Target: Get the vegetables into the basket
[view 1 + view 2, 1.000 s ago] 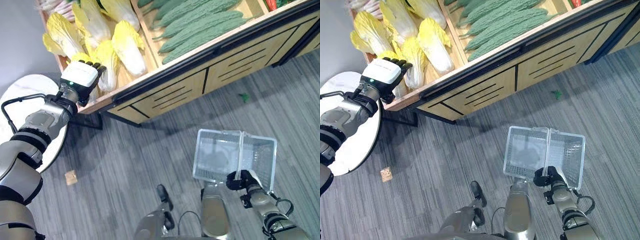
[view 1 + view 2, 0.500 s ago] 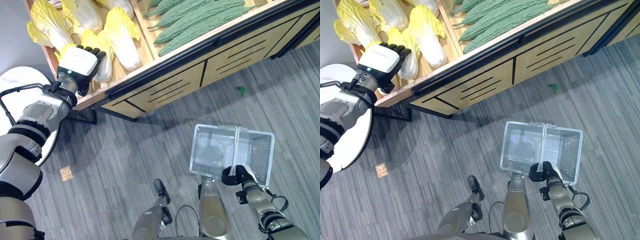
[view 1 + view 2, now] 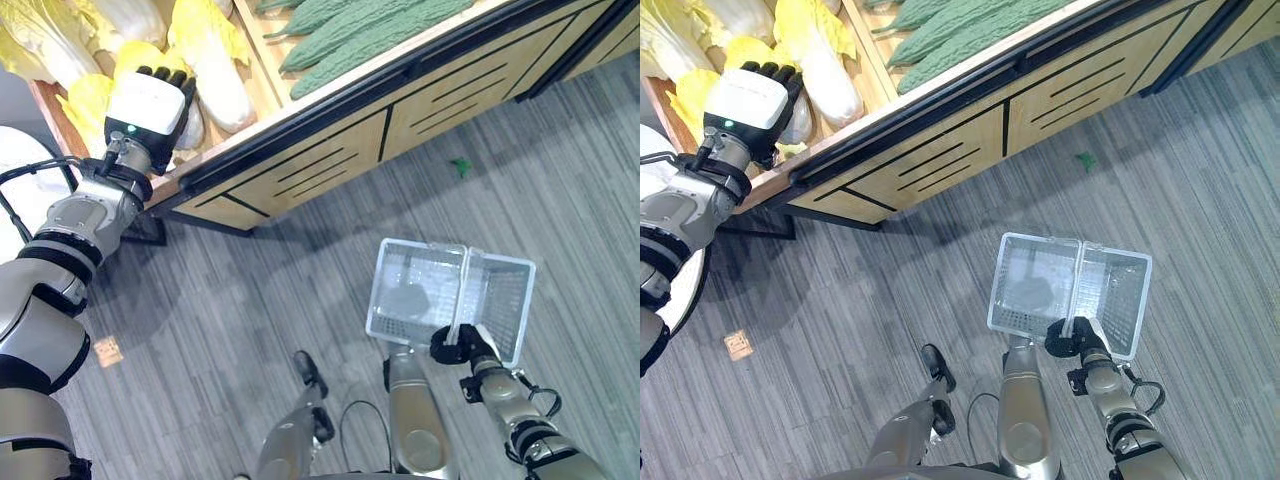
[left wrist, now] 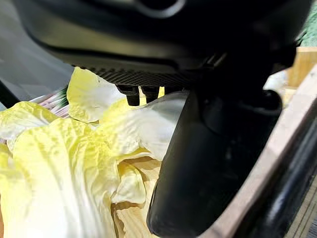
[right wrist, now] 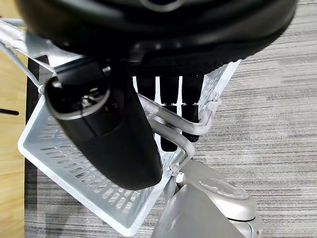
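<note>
Cabbage (image 3: 210, 75) under left hand (image 3: 148, 103)

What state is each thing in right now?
Basket: empty, hanging from the right hand.
Right hand: shut on the basket handle.
Left hand: over the cabbages, fingers spread above the leaves.
Cabbages: piled in the shelf bin.
Gourds: lying in the next bin.
</note>
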Available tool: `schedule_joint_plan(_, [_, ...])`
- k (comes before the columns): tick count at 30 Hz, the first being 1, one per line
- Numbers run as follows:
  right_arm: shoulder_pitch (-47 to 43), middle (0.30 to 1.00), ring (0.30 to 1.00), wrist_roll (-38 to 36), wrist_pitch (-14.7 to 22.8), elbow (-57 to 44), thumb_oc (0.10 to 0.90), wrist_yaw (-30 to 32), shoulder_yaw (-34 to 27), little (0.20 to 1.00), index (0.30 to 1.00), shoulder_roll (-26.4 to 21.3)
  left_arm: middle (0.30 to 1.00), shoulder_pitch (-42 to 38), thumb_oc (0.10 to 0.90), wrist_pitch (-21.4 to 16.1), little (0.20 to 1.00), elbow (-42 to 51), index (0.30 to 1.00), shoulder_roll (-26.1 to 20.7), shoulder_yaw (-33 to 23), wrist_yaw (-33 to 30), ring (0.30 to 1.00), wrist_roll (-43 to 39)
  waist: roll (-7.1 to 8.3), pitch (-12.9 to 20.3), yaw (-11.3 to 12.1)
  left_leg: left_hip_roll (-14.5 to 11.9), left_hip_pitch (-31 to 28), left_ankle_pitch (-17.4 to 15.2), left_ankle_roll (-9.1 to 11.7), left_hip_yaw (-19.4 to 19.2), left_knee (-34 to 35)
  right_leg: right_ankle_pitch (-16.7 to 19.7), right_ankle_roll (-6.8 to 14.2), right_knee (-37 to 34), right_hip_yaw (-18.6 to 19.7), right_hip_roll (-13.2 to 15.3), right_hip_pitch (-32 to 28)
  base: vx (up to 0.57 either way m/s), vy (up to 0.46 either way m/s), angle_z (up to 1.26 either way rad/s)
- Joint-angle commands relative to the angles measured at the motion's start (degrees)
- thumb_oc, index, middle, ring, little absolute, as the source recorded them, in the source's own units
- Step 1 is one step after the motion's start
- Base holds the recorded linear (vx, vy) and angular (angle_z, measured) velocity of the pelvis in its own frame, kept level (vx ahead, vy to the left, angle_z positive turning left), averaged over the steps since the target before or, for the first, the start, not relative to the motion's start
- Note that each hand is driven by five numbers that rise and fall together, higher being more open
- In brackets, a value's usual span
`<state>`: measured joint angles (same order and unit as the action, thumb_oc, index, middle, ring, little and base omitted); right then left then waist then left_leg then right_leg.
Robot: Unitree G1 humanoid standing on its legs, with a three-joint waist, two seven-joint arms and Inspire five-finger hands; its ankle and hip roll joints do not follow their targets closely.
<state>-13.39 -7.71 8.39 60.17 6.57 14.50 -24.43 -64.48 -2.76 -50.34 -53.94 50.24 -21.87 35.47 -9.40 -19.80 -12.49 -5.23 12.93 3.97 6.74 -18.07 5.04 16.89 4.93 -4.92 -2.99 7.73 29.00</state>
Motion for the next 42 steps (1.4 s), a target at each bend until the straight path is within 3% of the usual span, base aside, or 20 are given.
schedule_joint_plan(1, [3.1,0.3,0.3,-0.9,1.3,0.2,0.4,-0.1,3.1,0.3,0.3,1.5,0.3,-7.1,0.4,0.4,0.3,-2.4,0.3,-1.9,-2.7,-2.3,0.3,-1.5,3.28,1.9,-1.0,-2.3,3.6,4.0,3.6,-0.1,0.0,-2.7,6.8,-0.1,-1.4,1.1,-3.1,0.01,-0.035,0.0])
schedule_joint_plan(11, [3.9,0.3,0.3,-2.6,2.0,0.8,0.4,0.0,3.2,0.3,0.3,2.4,0.3,-6.3,0.4,0.0,0.3,-1.9,0.3,-0.8,-2.6,-2.5,0.3,-1.7,3.73,2.4,-0.7,-2.6,3.6,4.2,3.7,0.8,0.0,-3.0,6.4,-0.1,-1.4,0.4,-3.4,0.0,-0.026,0.0])
schedule_joint_plan(14, [4.9,0.3,0.3,-3.5,2.2,0.8,0.4,-0.5,2.8,0.3,0.3,2.8,0.3,-3.8,0.4,-0.1,0.3,2.4,0.3,-1.1,-5.8,-4.1,0.3,-2.2,4.14,3.0,0.0,-2.3,2.7,3.9,3.4,1.8,0.0,-3.3,6.3,-0.1,-2.0,0.7,-4.8,0.0,-0.007,0.1])
schedule_joint_plan(22, [6.0,0.3,0.3,-2.8,1.8,1.9,0.4,-0.8,2.5,0.3,0.3,2.8,0.3,-6.1,0.4,-0.6,0.3,7.8,0.3,-0.7,-5.7,-5.5,0.3,-2.0,4.63,4.3,0.4,-1.8,1.0,3.6,3.0,3.0,0.0,-3.5,6.1,-0.1,-2.6,1.1,-7.0,0.0,0.02,0.15])
schedule_joint_plan(31, [7.9,0.3,0.3,-1.5,0.4,3.9,0.4,-1.3,1.0,0.3,0.3,3.3,0.3,-4.9,0.4,-1.5,0.3,16.4,0.3,-1.1,-8.2,-5.6,0.3,-1.6,5.34,7.1,1.4,-1.0,-4.6,2.0,2.2,3.3,0.0,-4.9,6.0,-0.1,-2.8,1.5,-12.5,0.03,0.047,0.07])
schedule_joint_plan(36, [9.3,0.3,0.3,-0.2,-0.7,5.9,0.4,-1.7,-0.6,0.3,0.3,3.4,0.3,-1.7,0.4,-2.4,0.3,21.3,0.3,-3.0,-10.2,-4.5,0.3,-0.3,5.81,10.4,2.4,-0.8,-8.9,0.8,1.9,3.2,0.0,-6.1,6.0,-0.1,-2.9,1.5,-16.7,0.05,0.049,-0.01])
schedule_joint_plan(38, [9.7,0.3,0.3,0.1,-0.9,6.4,0.4,-2.0,-1.1,0.3,0.3,3.5,0.3,-0.4,0.4,-2.6,0.3,22.8,0.3,-3.4,-11.6,-4.2,0.3,-0.5,6.12,11.5,2.7,-0.8,-10.2,0.3,1.7,3.3,0.0,-6.5,6.1,-0.1,-3.0,1.5,-18.0,0.02,0.039,0.02])
schedule_joint_plan(39, [10.6,0.3,0.3,0.8,-1.8,8.0,0.4,-2.1,-2.3,0.3,0.3,3.7,0.3,4.5,0.4,-3.1,0.3,27.3,0.3,-3.5,-16.1,-3.2,0.3,-1.7,6.79,13.8,3.5,-0.7,-12.6,-0.5,1.3,3.5,0.0,-7.2,6.0,-0.1,-3.3,1.5,-20.6,0.03,0.061,0.02])
schedule_joint_plan(42, [10.7,0.3,0.3,0.9,-2.6,8.8,0.4,-2.1,-3.7,0.3,0.3,4.2,0.3,9.8,0.4,-4.7,0.3,32.5,0.3,-1.9,-21.2,-2.8,0.3,-4.3,7.68,15.2,4.2,-0.5,-14.2,-1.1,0.9,4.0,0.0,-7.6,6.2,-0.1,-3.5,1.7,-22.3,0.02,0.052,0.03])
